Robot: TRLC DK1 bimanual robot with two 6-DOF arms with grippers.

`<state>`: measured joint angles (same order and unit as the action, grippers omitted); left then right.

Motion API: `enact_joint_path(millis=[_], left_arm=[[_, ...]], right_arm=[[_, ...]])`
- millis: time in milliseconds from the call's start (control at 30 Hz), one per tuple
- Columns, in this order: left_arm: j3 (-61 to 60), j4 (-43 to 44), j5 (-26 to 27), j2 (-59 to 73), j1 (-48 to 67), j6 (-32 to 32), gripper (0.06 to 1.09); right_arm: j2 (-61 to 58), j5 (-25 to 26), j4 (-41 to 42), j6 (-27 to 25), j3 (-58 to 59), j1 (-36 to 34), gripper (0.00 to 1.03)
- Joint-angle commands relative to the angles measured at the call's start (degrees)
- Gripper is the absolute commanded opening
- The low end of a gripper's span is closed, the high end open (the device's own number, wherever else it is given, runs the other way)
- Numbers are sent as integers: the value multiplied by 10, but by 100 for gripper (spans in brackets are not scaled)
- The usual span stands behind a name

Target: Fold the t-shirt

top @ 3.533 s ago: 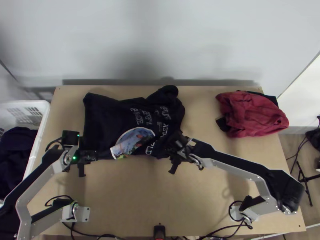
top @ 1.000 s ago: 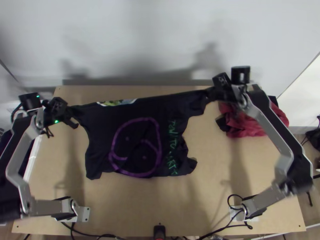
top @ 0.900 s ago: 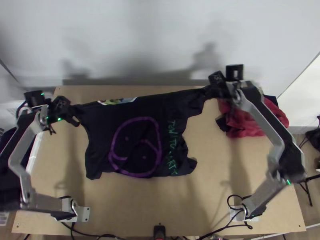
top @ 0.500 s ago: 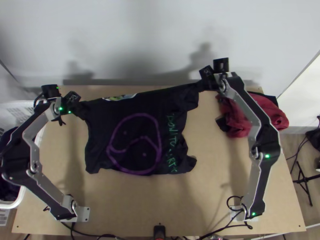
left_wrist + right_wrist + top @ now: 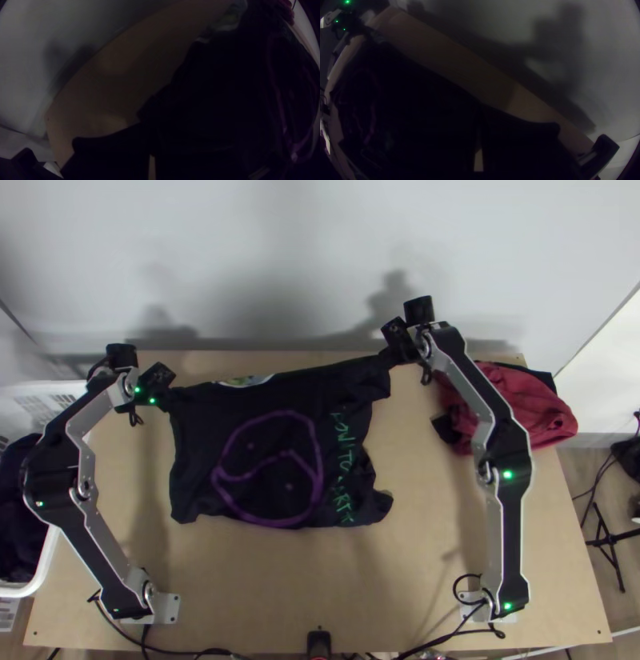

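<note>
In the top view, my left gripper [image 5: 164, 400] is shut on the upper left corner of the dark t-shirt [image 5: 268, 460], and my right gripper [image 5: 392, 354] is shut on its upper right corner. The upper edge hangs between them, slightly slack; the lower part lies spread on the table with an uneven hem. A purple outline and green lettering face up. The left wrist view has the left gripper [image 5: 152, 148] closed on dark cloth of the t-shirt [image 5: 213, 86]. Likewise, the right gripper [image 5: 479, 143] pinches the t-shirt [image 5: 416, 96] in the right wrist view.
A red garment [image 5: 520, 408] lies bunched with dark cloth at the table's far right. Beyond the table's left edge stands a white basket [image 5: 42, 574] holding dark cloth. A wall [image 5: 304, 260] rises behind the table. Bare wood [image 5: 296, 588] shows in front of the shirt.
Since the earliest frame, both grippers have moved to the far side, and the shirt's purple-marked face has replaced the pictured one. Over the last second, the left gripper shifted rightward and the right leftward.
</note>
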<state>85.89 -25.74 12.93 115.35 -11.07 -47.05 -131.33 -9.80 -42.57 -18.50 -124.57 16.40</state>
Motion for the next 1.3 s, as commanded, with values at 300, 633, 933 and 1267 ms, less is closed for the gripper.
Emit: enact_joint_path(millis=[300,633,933,1267], left_arm=[[-121,-121,31,-142,-23,-53,10],[-184,-144,32,-181,-15,-76,10],[-194,-150,31,-167,-4,-88,10],[-195,-161,24,-158,6,-82,21]], right_arm=[[223,-10,-23,7,289,52,3],[254,-13,-10,12,365,39,3],[264,-13,-9,2,420,45,3],[259,-13,11,5,457,49,16]])
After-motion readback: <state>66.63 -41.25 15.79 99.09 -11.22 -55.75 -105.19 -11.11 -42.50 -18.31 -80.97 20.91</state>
